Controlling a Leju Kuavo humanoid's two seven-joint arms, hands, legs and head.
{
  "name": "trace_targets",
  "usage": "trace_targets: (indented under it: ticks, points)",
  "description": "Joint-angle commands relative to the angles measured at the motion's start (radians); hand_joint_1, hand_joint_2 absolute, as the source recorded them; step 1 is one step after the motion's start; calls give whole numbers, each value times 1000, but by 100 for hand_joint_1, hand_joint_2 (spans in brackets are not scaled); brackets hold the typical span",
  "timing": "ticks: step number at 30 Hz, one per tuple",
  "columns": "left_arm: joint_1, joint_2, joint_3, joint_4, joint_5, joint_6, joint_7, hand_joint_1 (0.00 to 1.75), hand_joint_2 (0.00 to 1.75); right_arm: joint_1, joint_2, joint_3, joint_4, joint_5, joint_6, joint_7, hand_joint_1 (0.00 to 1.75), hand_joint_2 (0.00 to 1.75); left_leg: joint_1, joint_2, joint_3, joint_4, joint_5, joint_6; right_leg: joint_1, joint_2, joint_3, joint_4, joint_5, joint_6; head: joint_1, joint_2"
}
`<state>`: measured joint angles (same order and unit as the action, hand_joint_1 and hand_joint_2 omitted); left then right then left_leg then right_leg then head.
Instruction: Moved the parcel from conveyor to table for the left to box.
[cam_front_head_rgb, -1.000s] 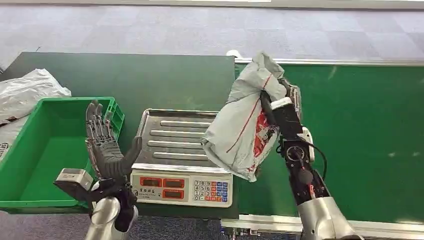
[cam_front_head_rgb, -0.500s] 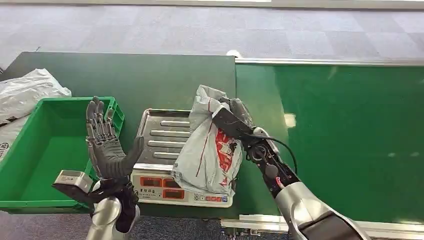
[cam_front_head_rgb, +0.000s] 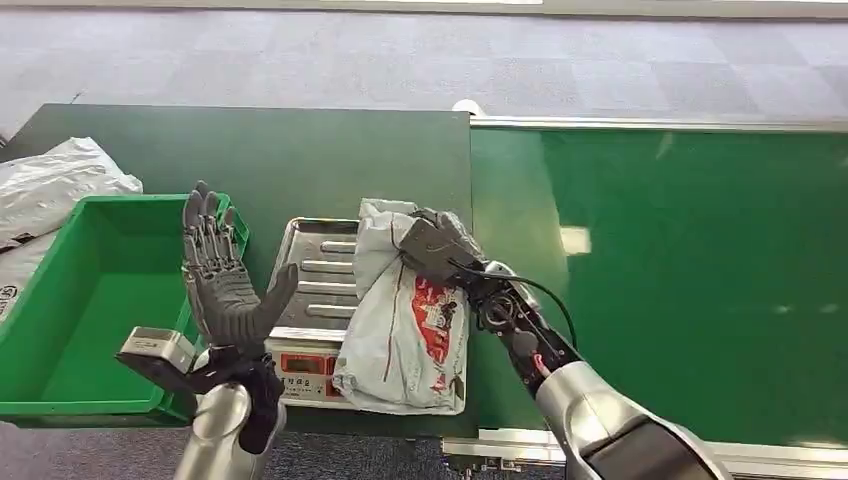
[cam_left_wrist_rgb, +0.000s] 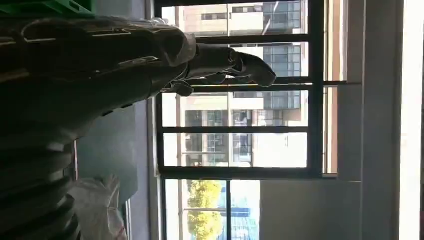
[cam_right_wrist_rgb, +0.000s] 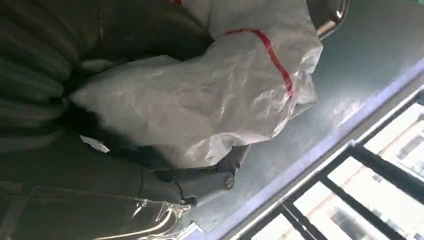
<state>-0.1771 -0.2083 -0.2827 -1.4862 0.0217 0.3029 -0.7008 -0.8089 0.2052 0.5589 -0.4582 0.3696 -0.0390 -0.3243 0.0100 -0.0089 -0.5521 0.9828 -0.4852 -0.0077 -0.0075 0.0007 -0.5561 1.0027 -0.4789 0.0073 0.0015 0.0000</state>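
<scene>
1. Nearest to me in the head view, my left hand (cam_front_head_rgb: 228, 290) is raised upright in front of the table edge, palm facing across toward the scale, fingers spread apart and holding nothing. In the left wrist view the same hand (cam_left_wrist_rgb: 220, 62) shows dark against bright windows, fingers extended with nothing between them.
2. Just beyond it sits the weighing scale (cam_front_head_rgb: 320, 300), its red display panel facing me and its ribbed steel pan behind; the keypad side is covered by the parcel.
3. The parcel (cam_front_head_rgb: 405, 320), a crumpled grey poly mailer with red print and a thin red stripe, lies across the right part of the scale, its lower end draped over the front panel and its upper end on the pan.
4. My right hand (cam_front_head_rgb: 432, 245) sits on the upper end of the parcel, opening to release it. In the right wrist view the parcel (cam_right_wrist_rgb: 200, 105) bunches against the hand, the pan's rim just past it.
5. Left of the scale stands a green plastic crate (cam_front_head_rgb: 60, 330), close beside my left hand.
6. Farther left, a white plastic bag (cam_front_head_rgb: 55, 180) lies on the dark green table (cam_front_head_rgb: 300, 160).
7. To the right stretches the green conveyor belt (cam_front_head_rgb: 690, 260), with grey carpet floor (cam_front_head_rgb: 400, 60) beyond.
</scene>
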Motion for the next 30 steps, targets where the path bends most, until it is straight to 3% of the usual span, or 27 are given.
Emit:
trace_targets:
  ticks: [1, 8, 9, 13, 17, 25, 30]
  points:
    - [-58, 15, -7, 100, -3, -10, 3, 0, 175, 8, -10, -114, -81, -168, -74, -196, 0, 175, 0, -1, -1, 0, 1, 0, 0, -1, -1, 0, 1, 0, 0, 0]
    - [-55, 21, 2, 118, -24, -26, 4, 0, 175, 125, -45, -202, -205, -338, -72, -294, 0, 175, 0, -2, 1, -2, 2, 0, 0, -3, 2, -3, 1, 0, 0, 0]
    - [-51, 25, 0, 117, -36, -36, 17, 0, 175, 160, -53, -242, -248, -422, 7, -284, 0, 175, 0, -2, 1, -1, 1, 0, 0, -3, 2, -2, 0, 0, 0, 0]
    - [-49, 32, -7, 144, -68, -57, 51, 0, 175, 197, -90, -276, -256, -528, 125, -214, 0, 175, 0, -4, 1, -2, 2, 1, 0, -5, 3, -3, 1, 0, 0, 0]
    - [-44, 31, -8, 150, -88, -71, 66, 0, 175, 180, -107, -244, -184, -497, 96, -188, 0, 175, 0, -4, 2, -3, 2, 1, 0, -5, 3, -4, 1, 0, 0, 0]
    - [-47, 28, 2, 176, -157, -110, 142, 0, 175, 112, -116, -117, -3, -326, 36, 28, 0, 175, -1, 1, 1, -1, 0, 0, -1, 0, 1, -1, 0, 0, 0, 0]
    - [-52, 27, 9, 174, -165, -114, 151, 0, 175, 97, -114, -95, 9, -283, 6, 51, 0, 175, 0, 2, 0, 0, 0, 0, 0, 1, 0, -1, 1, 0, 0, 0]
